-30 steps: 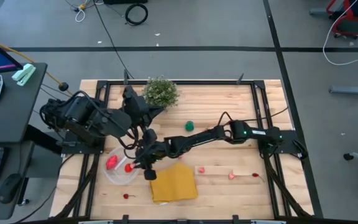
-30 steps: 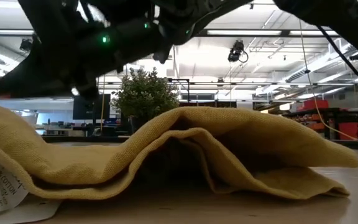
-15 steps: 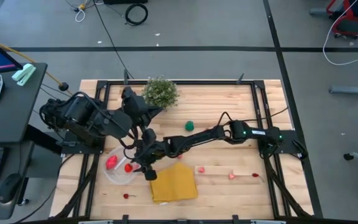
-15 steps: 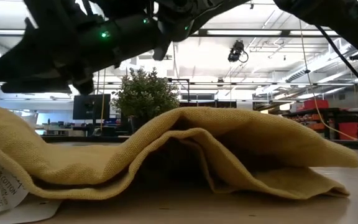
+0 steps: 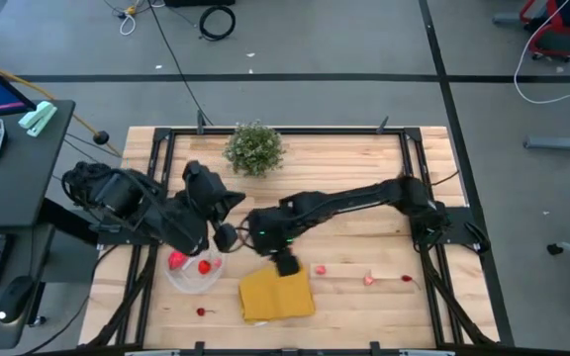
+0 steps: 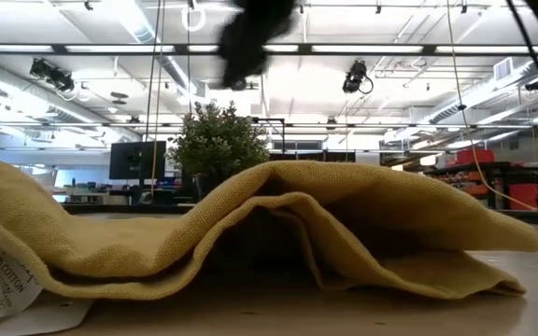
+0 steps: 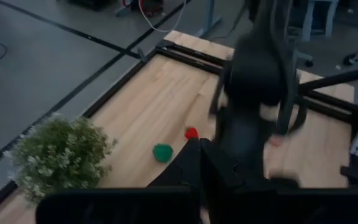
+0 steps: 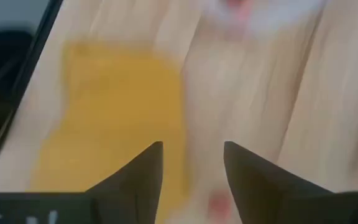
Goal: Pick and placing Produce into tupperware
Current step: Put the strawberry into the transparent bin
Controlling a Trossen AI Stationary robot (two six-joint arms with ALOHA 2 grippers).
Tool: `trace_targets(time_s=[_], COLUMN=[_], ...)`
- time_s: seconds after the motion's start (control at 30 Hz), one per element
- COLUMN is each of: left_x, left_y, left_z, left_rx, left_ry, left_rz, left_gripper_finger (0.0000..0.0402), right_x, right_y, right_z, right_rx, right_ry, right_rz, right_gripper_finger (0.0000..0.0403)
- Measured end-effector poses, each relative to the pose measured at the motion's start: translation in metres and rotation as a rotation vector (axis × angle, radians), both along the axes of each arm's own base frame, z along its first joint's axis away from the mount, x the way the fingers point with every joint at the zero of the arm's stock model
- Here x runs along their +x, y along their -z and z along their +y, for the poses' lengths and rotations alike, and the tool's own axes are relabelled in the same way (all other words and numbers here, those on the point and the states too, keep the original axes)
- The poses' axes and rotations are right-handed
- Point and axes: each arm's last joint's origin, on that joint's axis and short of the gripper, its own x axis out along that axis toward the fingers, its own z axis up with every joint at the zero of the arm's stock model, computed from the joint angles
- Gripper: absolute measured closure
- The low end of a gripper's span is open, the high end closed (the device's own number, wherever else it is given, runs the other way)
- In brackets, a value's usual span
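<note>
Tub point(image 5: 188, 280) holds 2 red toys point(image 5: 206, 266) and a small pink one. About 7 wait outside. Right claw point(image 5: 287, 265) hangs open above the cloth point(image 5: 276, 295); left claw point(image 5: 228, 237) looks shut, probably empty.

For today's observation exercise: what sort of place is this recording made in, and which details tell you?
Probably a robotics lab or workshop: a wooden table in a black frame on bare grey floor, cables trailing across it, and long ceiling strip lights over an open hall.
</note>
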Motion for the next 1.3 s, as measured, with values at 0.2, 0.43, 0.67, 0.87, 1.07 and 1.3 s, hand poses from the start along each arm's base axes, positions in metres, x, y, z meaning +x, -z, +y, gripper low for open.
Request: trace_targets(time_s=[0.2, 0.43, 0.67, 0.87, 1.07, 1.3], left_x=[0.012, 0.031, 0.034, 0.032, 0.035, 0.041], left_y=[0.018, 0.046, 0.059, 0.058, 0.058, 0.058], left_z=[-0.028, -0.063, -0.080, -0.082, -0.078, -0.069], left_rx=[-0.026, -0.017, -0.025, -0.028, 0.010, 0.019], left_ry=[0.025, 0.052, 0.066, 0.070, 0.083, 0.057], left_rz=[0.037, 0.101, 0.123, 0.120, 0.141, 0.146], left_gripper_finger=[0.0395, 0.0375, 0.0384, 0.0390, 0.0382, 0.0391], right_x=[-0.052, -0.111, -0.171, -0.230, -0.258, -0.259], right_y=[-0.033, -0.022, 0.027, 0.063, 0.097, 0.120], right_z=[0.009, 0.013, 0.003, -0.027, -0.053, -0.079], right_rx=[-0.092, -0.247, -0.158, -0.122, -0.077, -0.044], right_ry=[0.036, 0.290, 0.410, 0.662, 0.801, 0.928], right_rz=[0.172, 0.197, -0.027, -0.147, -0.344, -0.456], right_gripper_finger=[0.0238, 0.0238, 0.0238, 0.0238, 0.0238, 0.0238])
